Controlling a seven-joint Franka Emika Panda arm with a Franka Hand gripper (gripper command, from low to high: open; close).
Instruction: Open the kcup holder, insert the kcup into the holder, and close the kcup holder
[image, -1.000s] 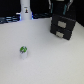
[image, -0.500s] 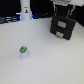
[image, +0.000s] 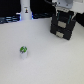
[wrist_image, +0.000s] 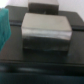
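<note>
Exterior view, left to right. The kcup (image: 23, 51) stood upright on the white table (image: 45, 62), toward the exterior view's left, green top up, pale side below. It stood alone and well apart from everything else.

Toward the exterior view's right, at the far side of the table, sat the kcup holder (image: 63, 28), a black boxy unit with two stacked drawer fronts facing the camera. Both fronts looked flush, so closed. The gripper (image: 64, 6) hung in front of the holder's upper drawer, close to its handle; contact could not be judged. Finger spacing was too blurred to read: could not tell if apart or together. Nothing seen in its grasp.

Wrist view: blurred black drawer unit (wrist_image: 45, 35) close below; a blurred teal finger pad at the left edge.
</note>
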